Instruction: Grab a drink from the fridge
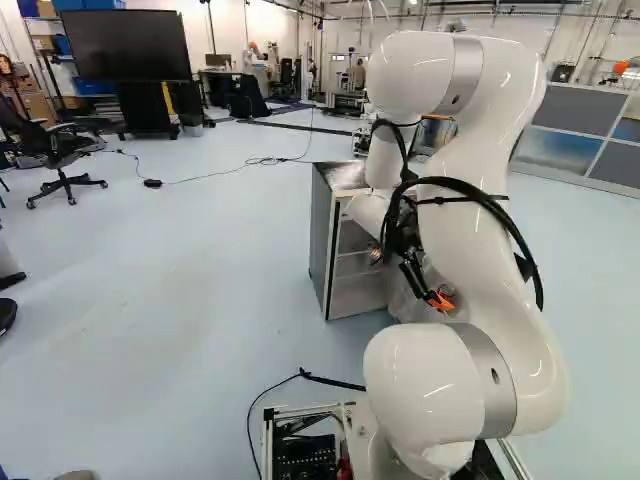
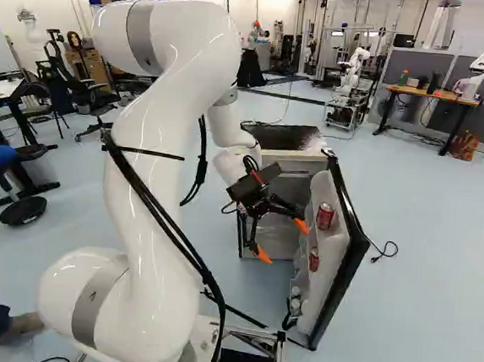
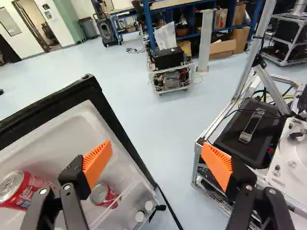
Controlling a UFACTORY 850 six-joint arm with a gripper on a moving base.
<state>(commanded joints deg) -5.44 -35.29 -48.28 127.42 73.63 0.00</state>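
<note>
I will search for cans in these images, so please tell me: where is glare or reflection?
Left base view: highlights on the arm's glossy shell, sheen on the fridge top. Right base view: highlights on the shell too. Wrist view: mild shine on a can's end.

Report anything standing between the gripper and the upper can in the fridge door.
Nothing visible stands between the open gripper and the upper red can. The can sits off one finger's outer side, though, so that finger itself may need to clear it.
</note>
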